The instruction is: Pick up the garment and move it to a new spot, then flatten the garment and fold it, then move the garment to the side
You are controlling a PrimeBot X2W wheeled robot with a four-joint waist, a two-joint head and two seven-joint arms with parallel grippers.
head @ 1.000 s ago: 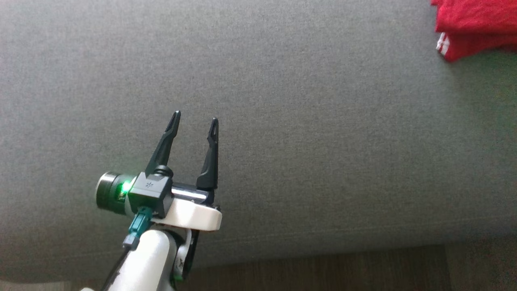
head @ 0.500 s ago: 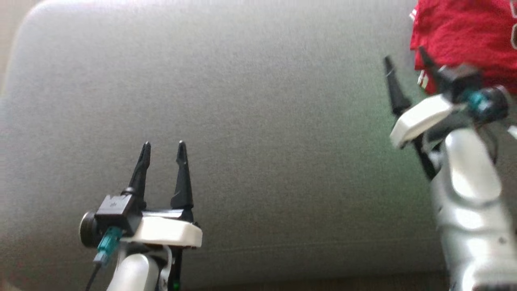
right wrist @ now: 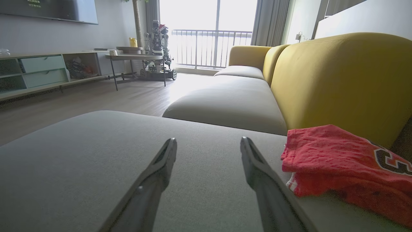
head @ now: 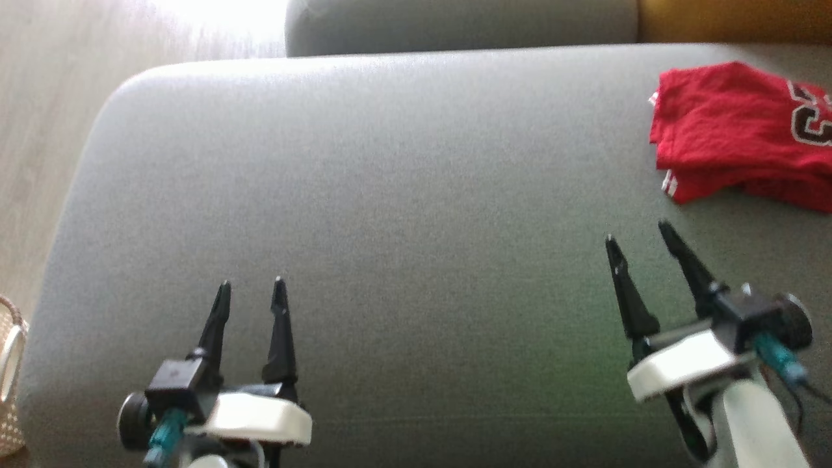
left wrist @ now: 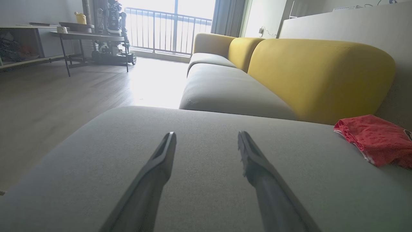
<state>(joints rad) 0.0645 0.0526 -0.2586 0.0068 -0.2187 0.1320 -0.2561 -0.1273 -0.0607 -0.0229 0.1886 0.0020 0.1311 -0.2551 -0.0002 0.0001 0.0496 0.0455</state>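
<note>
The garment is a bright red top, folded into a small stack at the far right of the grey seat cushion, with part of a black number showing at its right edge. It also lies at the right in the left wrist view as the garment and in the right wrist view as the garment. My left gripper is open and empty near the cushion's front left. My right gripper is open and empty, a short way in front of the garment and apart from it.
A yellow backrest rises behind the garment. A second grey cushion continues beyond. Wooden floor lies to the left, with a side table and low shelving further off. A woven basket sits at the left edge.
The head camera has swung, so the whole cushion and the garment's number have come into sight. My right gripper has drawn back from the garment's edge.
</note>
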